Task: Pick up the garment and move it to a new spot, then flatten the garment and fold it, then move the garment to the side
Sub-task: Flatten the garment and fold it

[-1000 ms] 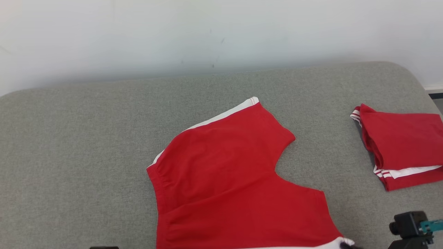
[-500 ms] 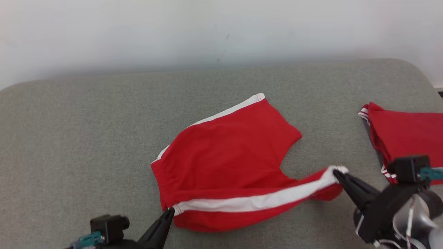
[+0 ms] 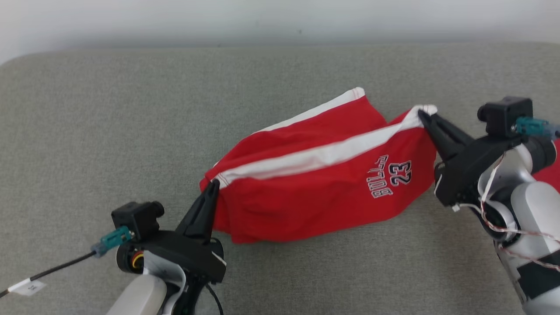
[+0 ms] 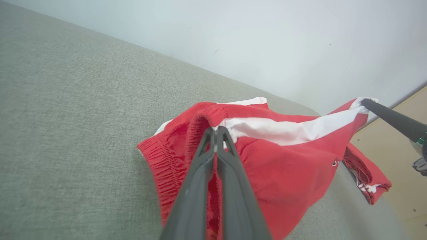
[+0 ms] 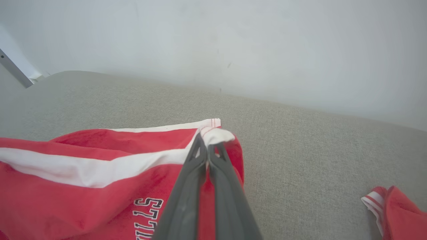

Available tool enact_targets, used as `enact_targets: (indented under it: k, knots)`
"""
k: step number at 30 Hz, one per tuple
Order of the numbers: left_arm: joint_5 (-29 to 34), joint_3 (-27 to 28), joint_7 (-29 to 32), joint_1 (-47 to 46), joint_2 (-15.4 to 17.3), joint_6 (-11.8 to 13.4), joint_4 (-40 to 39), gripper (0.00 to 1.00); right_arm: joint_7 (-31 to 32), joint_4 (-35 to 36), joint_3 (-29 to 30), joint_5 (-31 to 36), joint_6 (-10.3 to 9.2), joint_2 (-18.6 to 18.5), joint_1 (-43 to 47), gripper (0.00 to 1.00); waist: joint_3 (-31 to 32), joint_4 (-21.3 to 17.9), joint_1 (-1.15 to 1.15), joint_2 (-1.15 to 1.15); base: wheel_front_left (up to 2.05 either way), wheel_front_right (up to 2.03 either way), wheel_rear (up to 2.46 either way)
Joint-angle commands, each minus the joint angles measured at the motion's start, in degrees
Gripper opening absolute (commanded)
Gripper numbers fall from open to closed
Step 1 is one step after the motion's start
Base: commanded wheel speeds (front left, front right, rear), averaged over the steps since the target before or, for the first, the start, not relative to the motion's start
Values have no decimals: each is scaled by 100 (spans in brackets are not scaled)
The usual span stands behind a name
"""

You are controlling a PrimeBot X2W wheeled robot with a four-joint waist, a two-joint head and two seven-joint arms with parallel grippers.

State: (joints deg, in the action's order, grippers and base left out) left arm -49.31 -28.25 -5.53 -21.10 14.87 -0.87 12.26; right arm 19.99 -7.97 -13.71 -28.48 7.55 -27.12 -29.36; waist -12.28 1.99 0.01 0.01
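The garment (image 3: 323, 183) is a pair of red shorts with white side stripes and a "BULLS 23" print, lying on the grey cushion. Its near half is lifted and carried over the far half. My left gripper (image 3: 213, 183) is shut on the waistband end of the white stripe (image 4: 216, 128). My right gripper (image 3: 421, 113) is shut on the stripe's hem corner (image 5: 207, 137). The fabric hangs stretched between the two grippers (image 4: 363, 101), with the far stripe (image 5: 166, 127) resting on the cushion behind.
A second red folded garment (image 5: 397, 210) lies to the right on the cushion (image 3: 109, 131), partly behind my right arm (image 3: 555, 170). A white wall runs along the cushion's far edge. Bare grey surface spreads to the left and in front.
Both grippers have risen and carried the near edge of the shorts away from me over the far half, exposing the printed side. The head view has also tilted down.
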Motion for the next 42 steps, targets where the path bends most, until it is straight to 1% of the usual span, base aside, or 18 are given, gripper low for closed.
enact_targets:
  k: [1,3,10,12,18,20,21,22,23,24,29,31,33,34,36,39,42]
  knots:
    - [42,57,-103,-165,-63,34,122,0,-179,-220,-62,19,-15,10,-242,0,-265,208,-1,-1,0,0,0]
    - [73,86,-193,-325,-135,72,280,0,-371,-535,-187,56,-15,-4,-543,0,-372,254,-1,-1,0,0,0]
    - [200,97,-410,-915,-374,56,754,0,-972,-1607,-568,194,-15,64,-1551,0,-776,412,-1,-1,0,0,0]
    - [240,94,-435,-994,-397,88,816,0,-1030,-1732,-618,212,-15,76,-1687,0,-832,431,-1,-1,0,0,0]
    - [251,69,-568,-1313,-555,2,1131,0,-1330,-2544,-1115,191,-15,177,-2414,0,-1049,531,-1,-1,0,0,0]
    - [270,87,-618,-1366,-582,21,1199,0,-1464,-2754,-1210,215,-15,198,-2566,0,-1081,557,-1,-1,0,0,0]
    - [278,87,-643,-1382,-596,15,1231,0,-1496,-2871,-1267,174,-15,242,-2606,11,-1088,565,-1,-1,0,0,0]
    - [283,94,-669,-1399,-610,21,1260,10,-1530,-2967,-1326,205,-15,238,-2671,48,-1093,575,-1,-1,0,0,0]
    - [311,113,-712,-1427,-612,41,1286,40,-1583,-3059,-1348,202,-15,245,-2738,100,-1094,586,-1,-1,0,0,0]
    - [351,107,-736,-1443,-618,44,1304,100,-1627,-3154,-1355,160,-15,265,-2792,100,-1088,592,-1,-1,0,0,0]
    - [627,63,-862,-1438,-519,59,1372,100,-1731,-3490,-1523,49,-15,295,-2978,100,-965,579,-1,-1,0,0,0]
    - [792,118,-925,-1372,-448,102,1298,100,-1658,-3559,-1572,-59,-15,272,-3041,100,-876,558,-1,-1,0,0,0]
    - [1107,146,-959,-1248,-342,200,1183,100,-1499,-3617,-1606,-218,-15,249,-3053,100,-767,536,-1,-1,0,0,0]
    - [1309,120,-961,-1181,-268,260,1104,100,-1307,-3664,-1616,-344,-15,243,-3021,100,-702,528,-1,-1,0,0,0]
    - [1741,248,-965,-1026,-181,445,777,100,-918,-3675,-1653,-566,-15,191,-2952,100,-586,517,-1,-1,0,0,0]
    - [2408,410,-962,-540,-79,731,242,100,-352,-3685,-1619,-853,-15,81,-2819,100,-432,507,-1,-1,0,0,0]
    - [2936,529,-963,-107,-1,891,-194,100,74,-3755,-1527,-954,-15,-55,-2645,100,-310,547,-1,-1,0,0,0]
